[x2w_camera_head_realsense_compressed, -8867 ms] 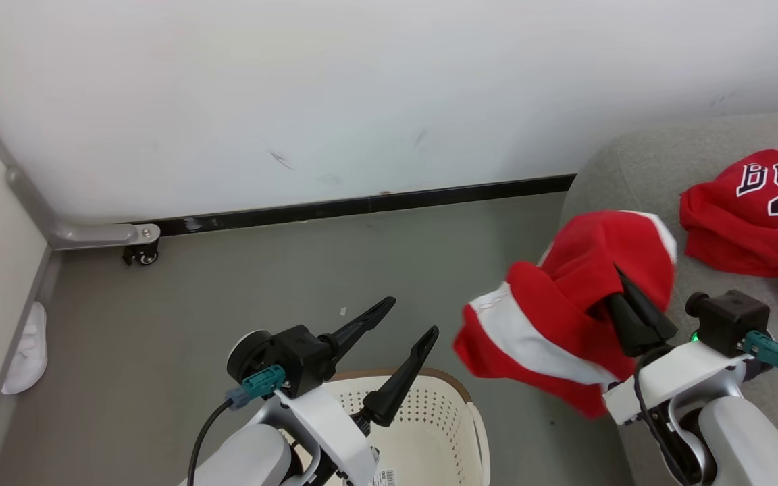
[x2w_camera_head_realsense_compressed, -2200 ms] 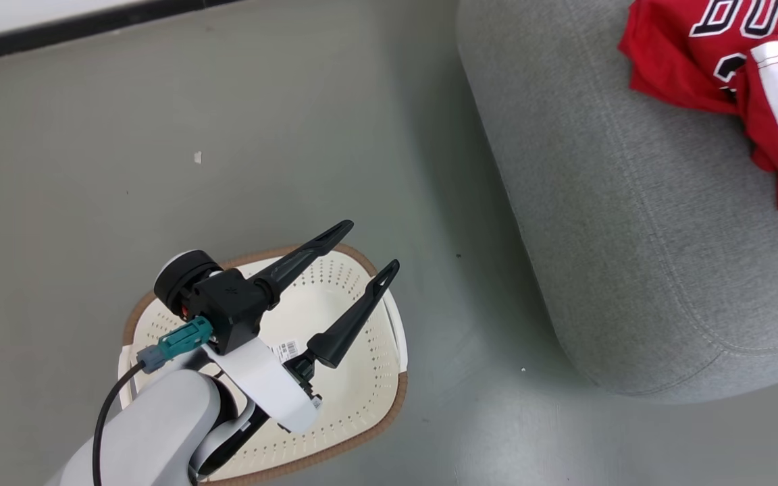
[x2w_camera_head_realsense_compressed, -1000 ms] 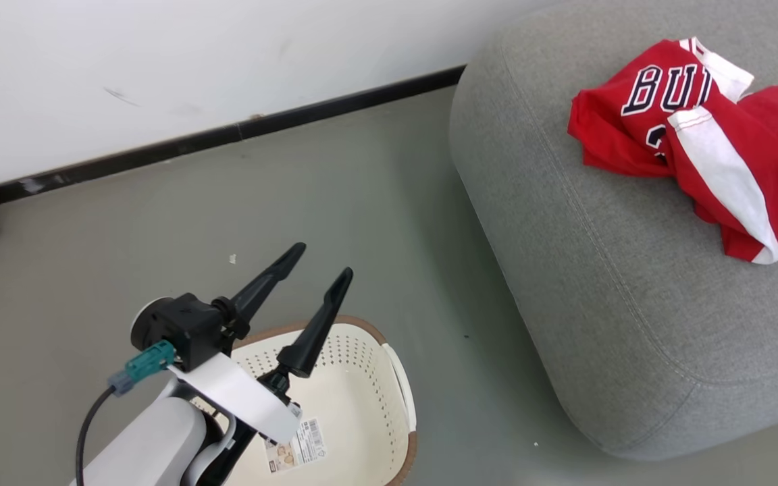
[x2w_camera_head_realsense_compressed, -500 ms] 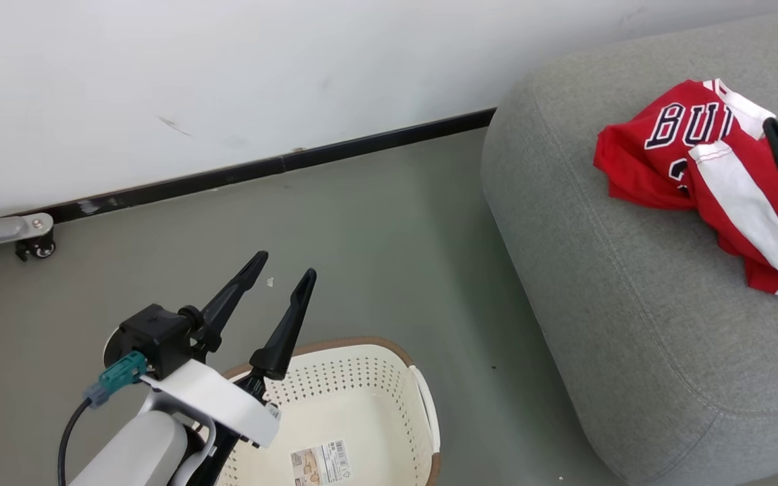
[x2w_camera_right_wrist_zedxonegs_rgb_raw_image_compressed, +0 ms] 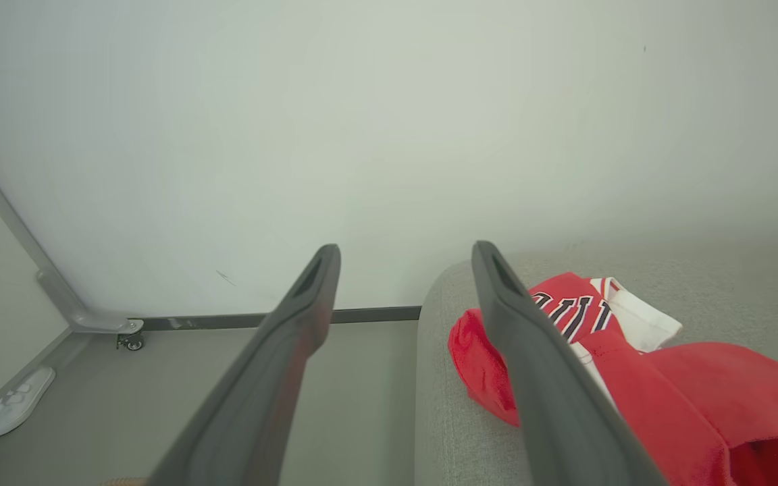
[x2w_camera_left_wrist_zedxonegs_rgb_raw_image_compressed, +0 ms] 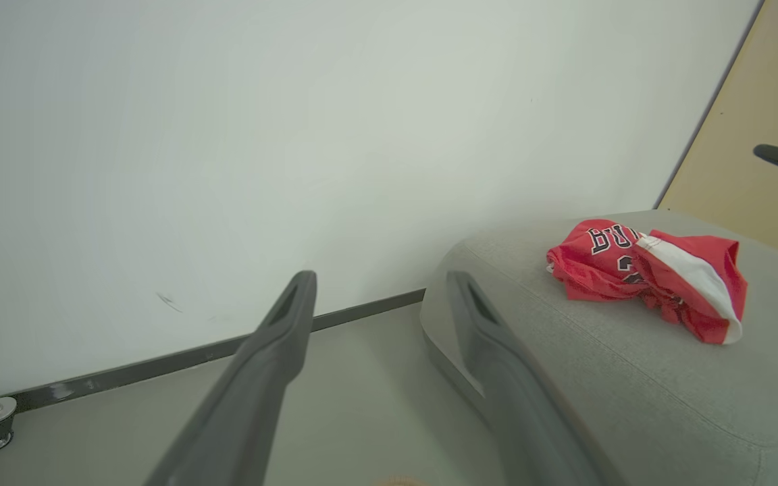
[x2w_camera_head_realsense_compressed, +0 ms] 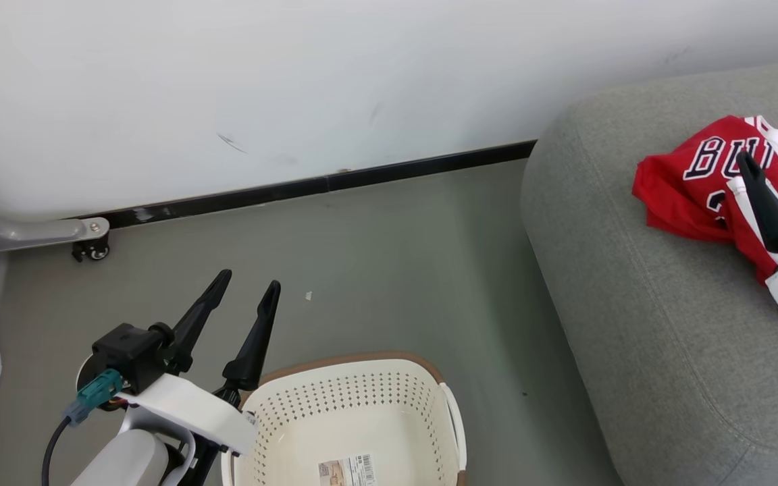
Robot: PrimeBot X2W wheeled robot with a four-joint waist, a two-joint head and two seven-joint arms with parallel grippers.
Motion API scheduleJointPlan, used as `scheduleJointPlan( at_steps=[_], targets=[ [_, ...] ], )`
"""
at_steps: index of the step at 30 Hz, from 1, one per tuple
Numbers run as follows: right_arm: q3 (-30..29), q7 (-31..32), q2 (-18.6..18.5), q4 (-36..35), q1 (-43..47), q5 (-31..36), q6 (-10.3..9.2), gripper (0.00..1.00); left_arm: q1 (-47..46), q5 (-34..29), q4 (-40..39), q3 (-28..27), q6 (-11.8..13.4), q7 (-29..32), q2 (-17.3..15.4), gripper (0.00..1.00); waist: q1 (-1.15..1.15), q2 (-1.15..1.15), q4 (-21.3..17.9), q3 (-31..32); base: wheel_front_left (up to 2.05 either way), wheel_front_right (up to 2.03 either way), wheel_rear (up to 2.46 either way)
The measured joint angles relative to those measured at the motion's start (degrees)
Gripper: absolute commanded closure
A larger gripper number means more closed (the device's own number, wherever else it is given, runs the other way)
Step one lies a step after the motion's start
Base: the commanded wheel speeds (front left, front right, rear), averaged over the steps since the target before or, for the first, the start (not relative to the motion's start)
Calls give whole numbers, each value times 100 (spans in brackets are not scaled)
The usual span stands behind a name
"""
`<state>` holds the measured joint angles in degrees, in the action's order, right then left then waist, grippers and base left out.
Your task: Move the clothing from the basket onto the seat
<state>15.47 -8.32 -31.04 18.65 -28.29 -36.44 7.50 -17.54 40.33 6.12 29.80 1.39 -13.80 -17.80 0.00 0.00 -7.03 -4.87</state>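
While both pairs of jaws stand wide apart with nothing between them, entries run as follows: left gripper (x2w_camera_head_realsense_compressed: 248,280), raised above the floor beside the basket (x2w_camera_head_realsense_compressed: 355,359); right gripper (x2w_camera_head_realsense_compressed: 770,154), poised over the clothing, contact not determinable; jersey (x2w_camera_head_realsense_compressed: 689,182), red, lettered, crumpled on the seat (x2w_camera_head_realsense_compressed: 632,324); shorts (x2w_camera_left_wrist_zedxonegs_rgb_raw_image_compressed: 696,273), red with white stripe, touching the jersey on the same cushion; basket contents, a printed label (x2w_camera_head_realsense_compressed: 347,469), no garment in the visible part. Transfer judged complete; step in hand, retreat of the right arm. Recommended: lift straight up, fingers spread, so no fold snags and drags toward the cushion edge.
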Motion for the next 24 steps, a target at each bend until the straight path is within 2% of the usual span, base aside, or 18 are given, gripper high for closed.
scheduleJointPlan(
  at_steps=[12,21,24],
  targets=[
    [78,-410,29,-131,579,100,0,0,326,10,169,-208,177,-42,24,0,0,0,365,252,0,0,0],
    [-71,-563,279,-260,1046,245,0,0,548,35,264,-349,254,-47,123,0,0,0,628,402,0,0,0],
    [-187,-583,426,-357,1225,374,0,0,698,43,309,-408,348,-48,157,0,0,0,732,455,0,0,0]
  ],
)
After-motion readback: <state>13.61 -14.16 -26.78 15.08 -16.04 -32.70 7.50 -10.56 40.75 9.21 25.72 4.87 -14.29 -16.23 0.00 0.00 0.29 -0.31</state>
